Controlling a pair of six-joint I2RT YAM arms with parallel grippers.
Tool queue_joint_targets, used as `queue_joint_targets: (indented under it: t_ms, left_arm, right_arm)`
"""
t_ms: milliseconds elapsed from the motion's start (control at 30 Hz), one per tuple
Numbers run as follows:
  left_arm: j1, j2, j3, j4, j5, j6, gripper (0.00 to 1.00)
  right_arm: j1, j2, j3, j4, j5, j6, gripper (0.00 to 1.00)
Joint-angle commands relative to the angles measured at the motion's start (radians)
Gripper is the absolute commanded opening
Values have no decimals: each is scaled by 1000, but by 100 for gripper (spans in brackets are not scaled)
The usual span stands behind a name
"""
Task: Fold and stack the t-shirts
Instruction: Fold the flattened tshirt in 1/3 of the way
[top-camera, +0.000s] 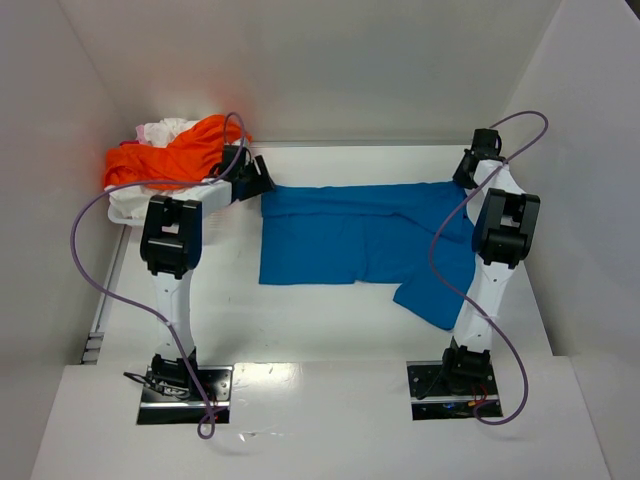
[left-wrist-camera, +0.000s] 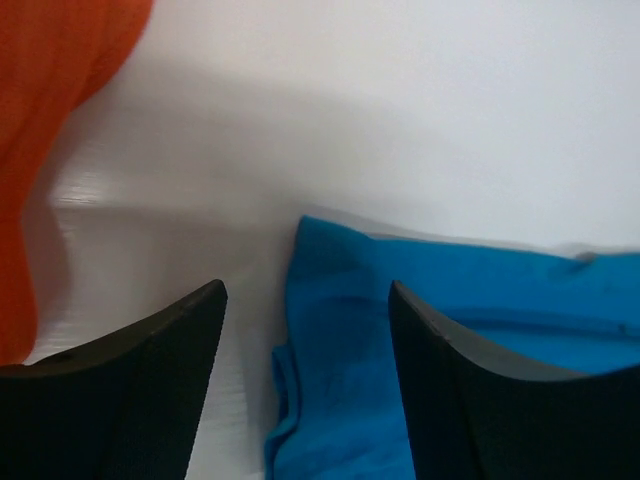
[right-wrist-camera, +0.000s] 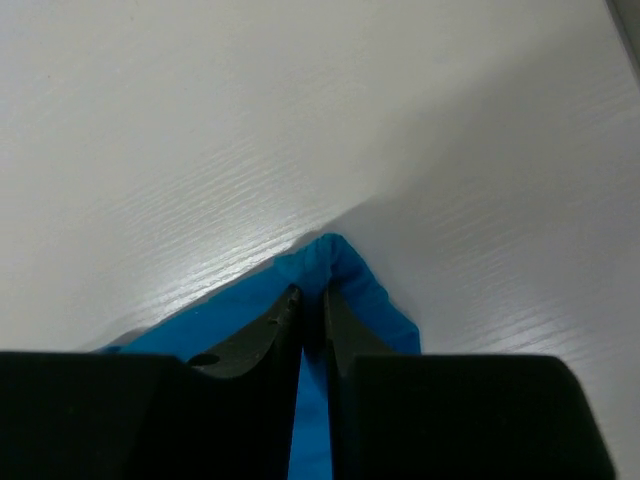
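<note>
Blue t-shirt (top-camera: 350, 240): lay spread across the middle of the desk (top-camera: 330, 320), its far edge turned over on itself and one sleeve trailing toward the right arm.
Other shirts: the orange t-shirt (top-camera: 165, 155) and white t-shirts (top-camera: 165, 130) sat heaped at the far left corner, just beside the left arm's wrist.
Left pincer (left-wrist-camera: 306, 295): jaws wide apart, holding nothing, poised over the shirt's far left corner.
Right pincer (right-wrist-camera: 312, 295): jaws all but together, with a ridge of blue cloth caught between the tips at the far right corner.
Risk: with only one corner held, a pull by the right arm would likely drag the shirt askew and spoil the fold. The left jaws, closing off-centre, might also catch only a thin edge.
Overhead only: the whole layout and the pile.
Wrist views only: each pincer's jaw gap and the cloth at its tips.
</note>
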Motion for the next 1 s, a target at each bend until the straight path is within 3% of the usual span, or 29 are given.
queue_joint_targets:
  t_ms: [0, 267, 467, 633, 700, 967]
  left_arm:
    - [6, -58, 34, 20, 85, 34, 75]
    - [-44, -108, 43, 9, 258, 101, 71]
    - [-64, -149, -24, -43, 177, 92, 71]
    - [-64, -195, -81, -92, 44, 83, 77]
    - [-64, -218, -90, -104, 33, 83, 81]
    - [-64, -263, -178, -110, 4, 52, 81]
  right_arm:
    - [-9, -45, 48, 35, -45, 0, 18]
    - [-9, -45, 68, 44, -55, 0, 19]
    - [-9, -34, 68, 44, -67, 10, 19]
    - [-9, -34, 68, 44, -67, 10, 19]
    - [-9, -34, 68, 44, -67, 10, 19]
    - [-9, -25, 99, 44, -67, 0, 19]
